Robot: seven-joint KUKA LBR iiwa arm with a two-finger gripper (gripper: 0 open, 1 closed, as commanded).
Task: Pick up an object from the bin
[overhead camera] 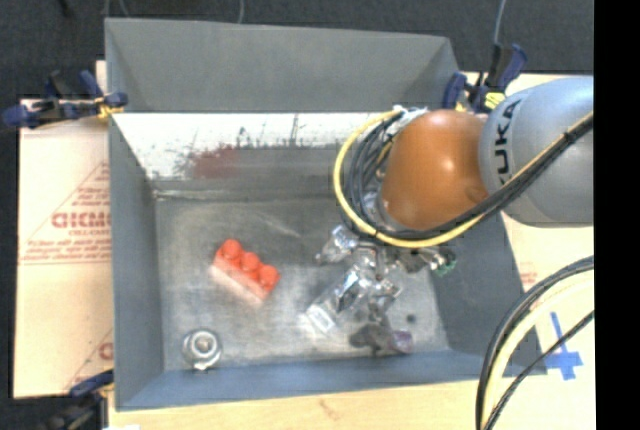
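The only writing to be read on the robot is a run of dark letters on the grey arm, where "UKA" shows sideways, just at 3 o'clock from the orange cover. Yellow and black cables loop round that cover's 9 o'clock side.

The grey metal bin holds few things, and some of them lie well apart. A red toy brick with round studs on top lies tilted at 9 o'clock from the middle of the floor. A small round silver piece sits in the corner at 7 o'clock, near the front wall. At 4 o'clock from the middle is a small heap of shiny pieces, clear and silvery, too tangled to name one by one. A dark lump with a touch of purple lies just at 5 o'clock from that heap, near the front wall.

The claw hangs under the orange cover and is down among the heap of shiny pieces, touching or all but touching them. Its metal parts blend with the glinting pieces, so one cannot tell whether it is wide or narrow, nor whether any piece sits inside it. The red toy brick lies well off at the claw's 9 o'clock.
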